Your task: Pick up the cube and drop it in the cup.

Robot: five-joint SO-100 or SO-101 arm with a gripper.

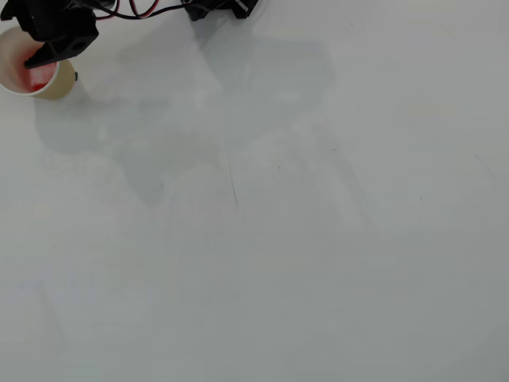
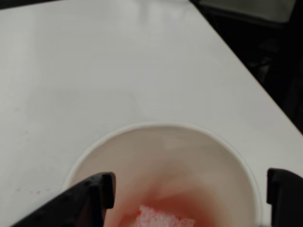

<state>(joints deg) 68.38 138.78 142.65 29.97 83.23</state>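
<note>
The cream paper cup (image 1: 58, 85) stands at the far top left of the white table in the overhead view. My gripper (image 1: 48, 57) hovers right over its mouth. In the wrist view the cup (image 2: 165, 146) fills the lower half, with my gripper (image 2: 191, 189) open. One black fingertip (image 2: 102, 189) is over the left rim and the other is past the right rim. The small red frosty cube (image 2: 163, 220) lies inside the cup, between and below the fingers and touching neither. In the overhead view the cube (image 1: 36, 83) shows as a red patch inside the cup.
The arm's black base and its red and black cables (image 1: 215, 8) sit at the top edge of the overhead view. The table (image 1: 278, 239) is plain white. In the wrist view the table's right edge (image 2: 246, 75) drops off to a dark area.
</note>
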